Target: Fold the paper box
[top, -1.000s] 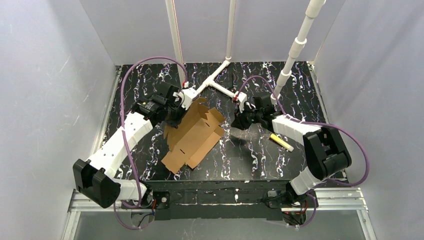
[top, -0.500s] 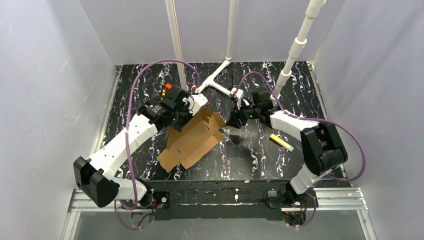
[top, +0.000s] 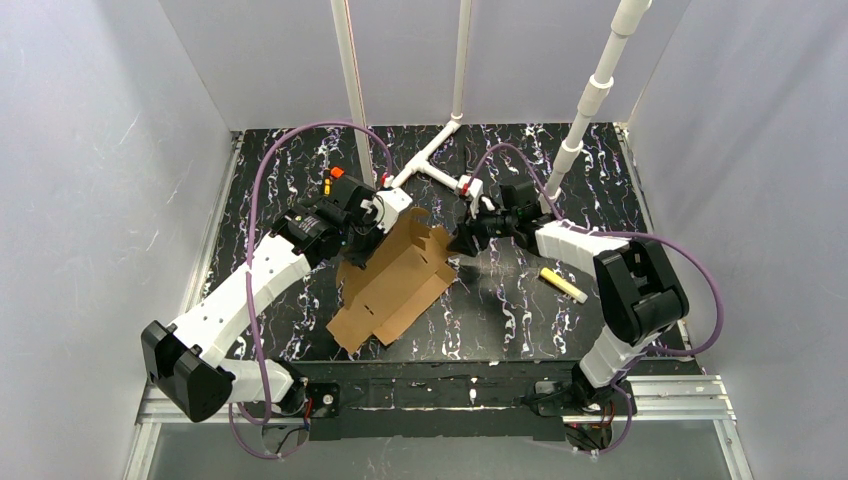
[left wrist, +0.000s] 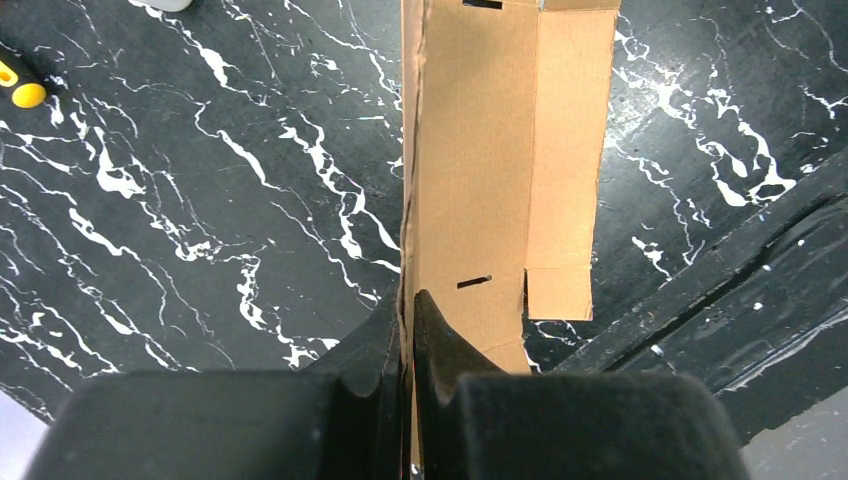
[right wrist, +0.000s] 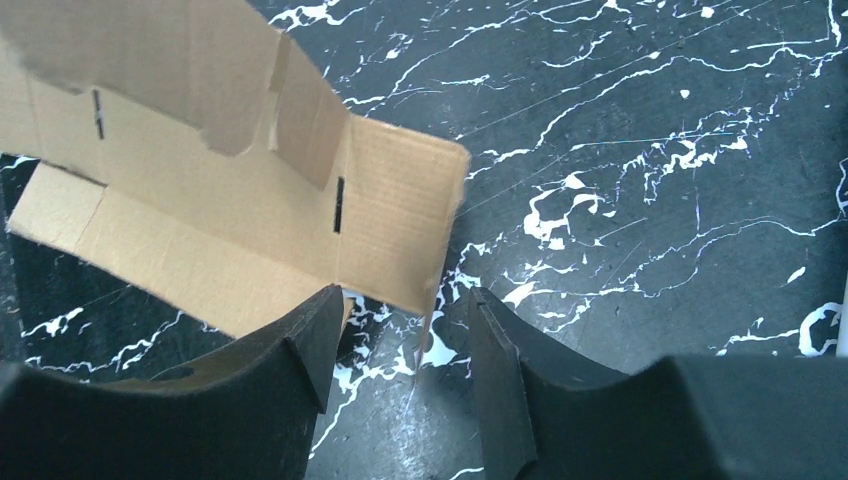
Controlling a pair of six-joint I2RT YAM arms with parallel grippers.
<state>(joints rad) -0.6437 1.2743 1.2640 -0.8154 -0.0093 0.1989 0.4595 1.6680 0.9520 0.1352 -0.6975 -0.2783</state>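
The paper box (top: 395, 275) is a brown die-cut cardboard sheet, partly folded, tilted up off the black marbled table. My left gripper (top: 362, 250) is shut on its upper left edge; in the left wrist view the sheet (left wrist: 500, 180) runs straight away from the pinched jaws (left wrist: 408, 300). My right gripper (top: 462, 243) is open at the sheet's right corner. In the right wrist view the corner flap (right wrist: 395, 225) hangs just ahead of the gap between the spread fingers (right wrist: 405, 310), not gripped.
A yellow marker (top: 563, 284) lies on the table to the right. White pipes (top: 430, 165) lie at the back and another white pipe (top: 590, 100) rises at the back right. Grey walls close in both sides. The front table edge (top: 440, 372) is near.
My right gripper has opened wider and come left up to the box's right corner. The left gripper has shifted the sheet slightly right, keeping its grip.
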